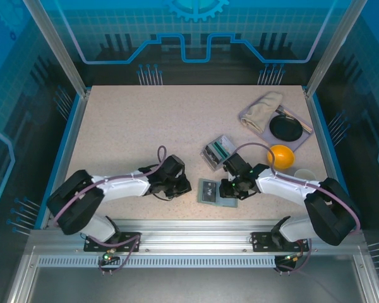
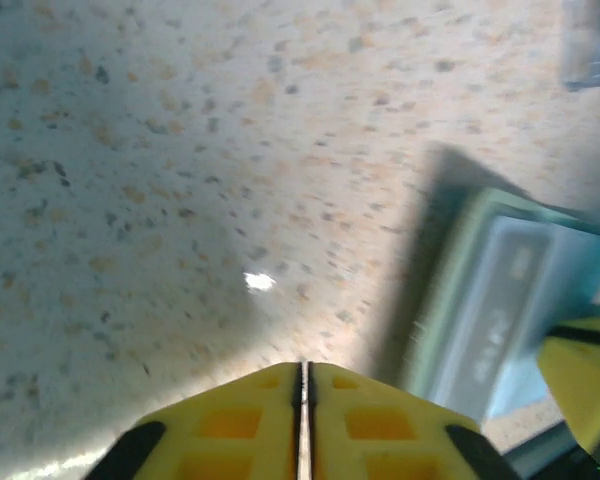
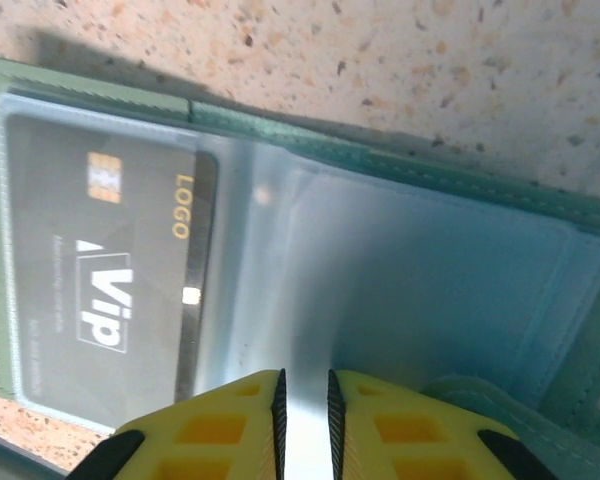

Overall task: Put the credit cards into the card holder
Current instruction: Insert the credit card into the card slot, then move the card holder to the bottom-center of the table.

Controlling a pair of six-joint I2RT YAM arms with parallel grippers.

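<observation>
1. Credit card point(image 3: 100, 280), dark grey with a chip and "Vip" lettering, is sitting inside the left clear pocket of the card holder point(image 3: 430, 270). That holder is lying open and flat on the desk point(image 1: 145, 126) between the two arms, near the front edge.
2. Right fingers point(image 3: 255, 405) are hanging low over the holder's empty right pocket, a narrow slit apart. Whether they are pinching a clear leaf or merely pressing on it cannot be told.
3. Left fingers point(image 2: 270, 405) are sitting closed, pad against pad, gripping nothing, just beside the holder's left edge.
4. Clear box point(image 1: 218, 149) is standing just behind the holder and seems to be holding further cards, though its contents are too small to read.
5. Cards like these are probably thin, stiff, light and slick. Lying flat they are offering little to grip, so a pinch across a short edge raised clear of the box is looking best.
6. Soft and floppy is how the holder is looking, with limp film pockets. One arm is likely needing to pin a pocket mouth open while the other is sliding a card in edge-first.
</observation>
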